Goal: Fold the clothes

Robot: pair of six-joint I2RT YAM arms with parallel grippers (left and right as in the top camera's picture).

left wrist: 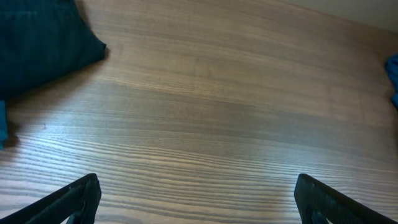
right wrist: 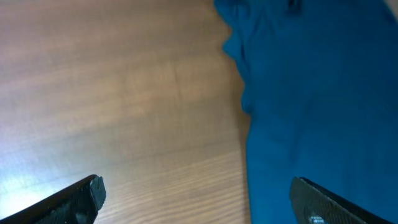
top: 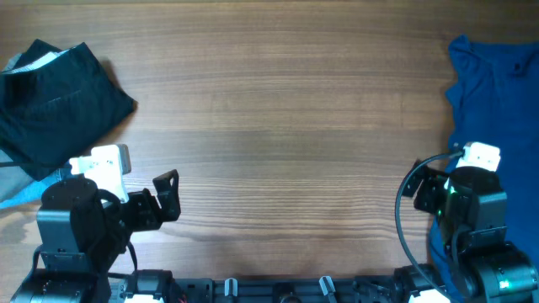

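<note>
The black shorts [top: 59, 97] lie folded at the table's far left; a white bit shows at their top edge. They also fill the upper left corner of the left wrist view [left wrist: 37, 43]. A bright-blue garment [top: 497, 84] is spread along the right edge and runs under the right arm; it covers the right half of the right wrist view [right wrist: 317, 93]. My left gripper [top: 164, 198] [left wrist: 199, 199] is open over bare wood, below and right of the shorts. My right gripper [top: 429, 185] [right wrist: 196, 199] is open, one finger over wood and the other over the blue garment's edge.
A grey garment [top: 13, 172] with a light-blue strip [top: 25, 198] peeks out under the shorts beside the left arm. The wooden table [top: 278, 126] stretches between the two piles. Both arm bases stand at the front edge.
</note>
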